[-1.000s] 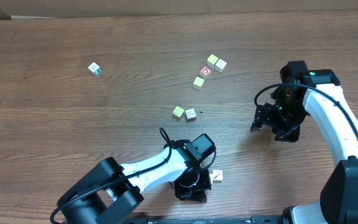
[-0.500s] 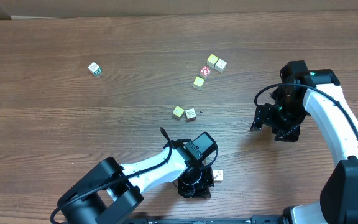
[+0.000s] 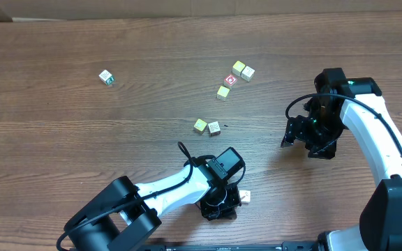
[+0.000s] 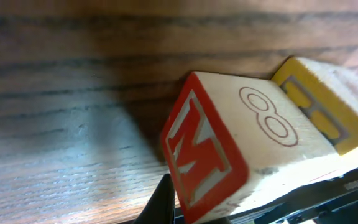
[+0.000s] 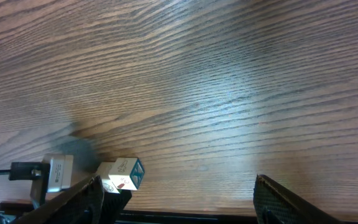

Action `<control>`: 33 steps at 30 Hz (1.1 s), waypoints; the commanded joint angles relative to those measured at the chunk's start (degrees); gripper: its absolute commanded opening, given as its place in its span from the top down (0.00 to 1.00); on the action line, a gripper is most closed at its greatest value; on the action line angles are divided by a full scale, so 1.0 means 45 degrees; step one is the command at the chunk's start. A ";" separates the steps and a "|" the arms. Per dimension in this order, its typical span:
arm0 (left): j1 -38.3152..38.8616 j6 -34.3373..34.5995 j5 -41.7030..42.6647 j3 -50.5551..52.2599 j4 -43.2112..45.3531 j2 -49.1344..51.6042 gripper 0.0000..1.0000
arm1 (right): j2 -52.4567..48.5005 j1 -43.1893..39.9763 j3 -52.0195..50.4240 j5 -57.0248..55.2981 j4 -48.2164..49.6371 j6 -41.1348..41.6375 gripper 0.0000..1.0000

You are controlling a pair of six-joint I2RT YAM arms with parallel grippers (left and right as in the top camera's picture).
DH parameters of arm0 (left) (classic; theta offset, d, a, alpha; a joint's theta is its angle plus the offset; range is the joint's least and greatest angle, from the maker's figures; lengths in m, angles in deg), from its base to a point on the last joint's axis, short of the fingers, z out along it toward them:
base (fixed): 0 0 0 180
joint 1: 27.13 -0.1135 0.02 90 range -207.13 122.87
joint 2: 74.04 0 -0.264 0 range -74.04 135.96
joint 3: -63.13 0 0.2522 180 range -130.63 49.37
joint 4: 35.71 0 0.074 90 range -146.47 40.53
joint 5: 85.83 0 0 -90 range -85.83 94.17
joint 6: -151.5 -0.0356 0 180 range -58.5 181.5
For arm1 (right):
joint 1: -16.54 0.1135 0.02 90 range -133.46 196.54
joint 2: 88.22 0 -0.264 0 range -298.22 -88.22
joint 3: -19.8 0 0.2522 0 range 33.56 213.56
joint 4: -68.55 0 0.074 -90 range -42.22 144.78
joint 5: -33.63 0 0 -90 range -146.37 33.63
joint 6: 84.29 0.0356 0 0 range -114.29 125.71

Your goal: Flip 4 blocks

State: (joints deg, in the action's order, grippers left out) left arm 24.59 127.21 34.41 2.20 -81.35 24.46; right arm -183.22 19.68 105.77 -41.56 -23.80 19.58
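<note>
Block point(image 3: 243, 197) lies on tabletop point(image 3: 82, 139), robot's side, just right of left fingers point(image 3: 218, 207). Left wrist view shows red M, 8 and yellow H faces. Another block sits right against it; the rest sit well apart, farther up. Left fingers are pinched shut, holding nothing; contact with block unclear. Right fingers point(image 3: 307, 145) are spread wide, empty, over bare wood. You likely tip it, not lift: press high, short stroke, avoid skidding. Versus second ago: left fingers are nearer block; block and right arm unmoved.
</note>
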 commanded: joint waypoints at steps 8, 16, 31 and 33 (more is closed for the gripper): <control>0.0039 0.0457 -0.0393 0.0083 0.0189 0.0136 0.96 | -0.0010 0.0024 0.0117 0.0073 0.0102 -0.0058 0.22; 0.0039 0.0457 -0.0529 0.0083 0.0199 0.0136 0.96 | -0.0010 0.0024 0.0117 0.0073 0.0097 -0.0058 0.22; 0.0131 0.0442 -0.0461 0.0083 0.0423 0.0136 0.96 | -0.0010 0.0024 0.0117 0.0073 0.0097 -0.0058 0.21; 0.0306 0.0340 -0.0432 0.0083 0.0155 0.0131 0.96 | -0.0010 0.0024 0.0117 0.0073 0.0087 -0.0058 0.21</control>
State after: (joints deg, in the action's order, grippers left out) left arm 24.68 128.92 32.64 2.20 -79.62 24.46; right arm -183.22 19.68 105.77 -41.56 -23.61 19.58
